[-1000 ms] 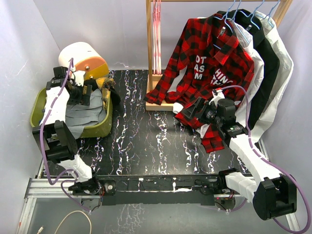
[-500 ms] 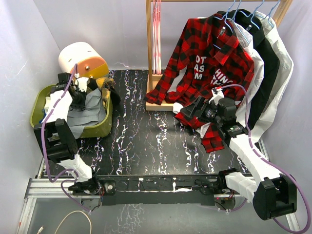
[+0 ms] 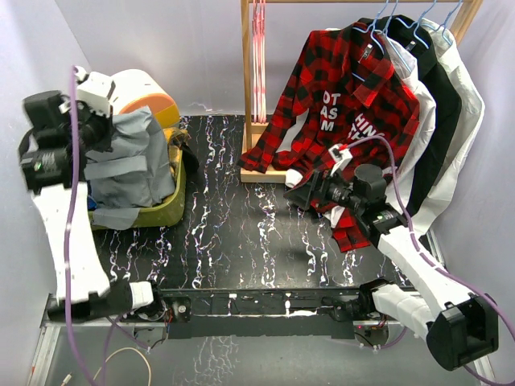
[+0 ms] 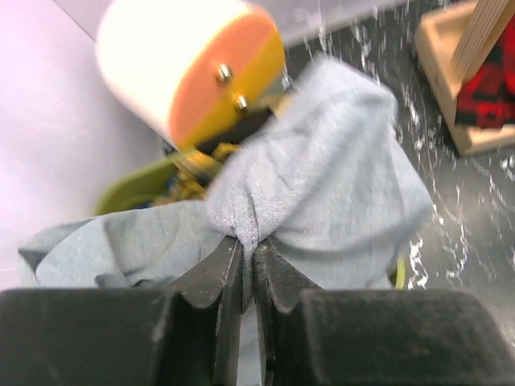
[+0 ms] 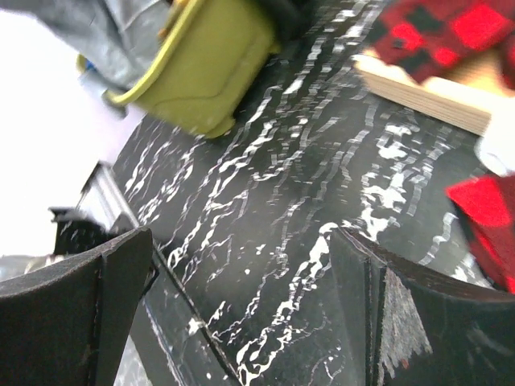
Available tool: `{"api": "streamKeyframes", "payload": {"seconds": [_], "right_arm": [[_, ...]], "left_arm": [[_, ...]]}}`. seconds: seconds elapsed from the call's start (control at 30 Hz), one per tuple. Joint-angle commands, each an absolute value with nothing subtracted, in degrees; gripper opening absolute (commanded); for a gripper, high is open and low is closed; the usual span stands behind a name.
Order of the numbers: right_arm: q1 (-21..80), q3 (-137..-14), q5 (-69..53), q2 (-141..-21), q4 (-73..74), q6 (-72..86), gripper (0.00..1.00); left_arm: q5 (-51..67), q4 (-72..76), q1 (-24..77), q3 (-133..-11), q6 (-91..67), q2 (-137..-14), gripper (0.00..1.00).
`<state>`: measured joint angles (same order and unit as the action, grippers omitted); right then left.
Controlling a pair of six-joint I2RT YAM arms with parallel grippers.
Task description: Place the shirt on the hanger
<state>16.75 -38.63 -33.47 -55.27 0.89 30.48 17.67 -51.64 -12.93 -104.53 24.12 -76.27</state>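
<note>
Grey cloth of the shirt [image 3: 129, 161] is pinched in a fold between the closed fingers of the left tool [image 4: 245, 256]. It is held high at the far left and drapes downward, its lower edge seemingly resting in the green bin [image 3: 165, 211], though the overlap there leaves that uncertain. The pink hanger [image 3: 258, 56] is hung upright on the wooden rack [image 3: 246, 121], well apart to the shirt's right across the worktop [image 3: 241, 241]. The right tool [image 5: 241, 265], spread wide and holding nothing, is poised over the worktop and is judged the nearer to the hanger.
</note>
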Motion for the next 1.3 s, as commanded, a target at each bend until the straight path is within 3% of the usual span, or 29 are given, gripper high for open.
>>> {"api": "streamKeyframes", "payload": {"seconds": [0.0, 0.13, 0.23, 0.37, 0.53, 0.67, 0.7, 0.87, 0.97, 1.1, 1.27], "right_arm": [[25.3, -43.0, -36.2, -53.9, -4.7, 21.3, 0.95], [35.8, -44.7, -39.2, -54.1, -6.4, 16.5, 0.94], [43.0, -45.1, -39.1, -52.7, -11.9, 14.4, 0.94], [52.6, -48.8, -21.5, -53.7, -18.4, 9.4, 0.94], [65.7, -56.2, -2.2, -63.8, -25.2, -7.1, 0.95], [66.1, -60.5, -2.6, -74.7, -31.2, -15.4, 0.95], [66.1, -61.0, -3.0, -76.2, -32.0, -16.3, 0.95], [66.1, -56.5, -2.3, -76.9, -34.9, -14.2, 0.97], [66.1, -50.2, -2.5, -72.8, -33.8, -11.5, 0.97], [66.1, -44.0, -0.5, -68.4, -31.2, -8.2, 0.97], [66.1, -39.0, 1.1, -65.5, -31.7, -2.6, 0.96]], "left_arm": [[18.5, -51.8, -12.7, -109.4, 24.5, -69.0, 0.09], [13.1, -49.1, -12.7, -114.4, 21.4, -68.5, 0.09], [16.2, -49.7, -12.7, -119.7, 19.7, -68.8, 0.09], [20.8, -50.9, -12.9, -123.4, 19.2, -69.1, 0.11], [21.3, -50.7, -13.7, -122.9, 18.5, -69.1, 0.11], [21.2, -50.6, -14.4, -119.9, 18.7, -68.5, 0.12], [21.3, -52.0, -14.4, -118.9, 19.8, -68.6, 0.15], [28.1, -81.3, -14.5, -113.8, 37.8, -75.2, 0.70], [25.3, -82.3, -14.2, -98.0, 43.5, -67.6, 0.95], [24.8, -82.1, -13.9, -89.9, 47.9, -60.4, 0.97], [21.4, -72.8, -13.9, -83.5, 42.6, -64.7, 0.97]]}}
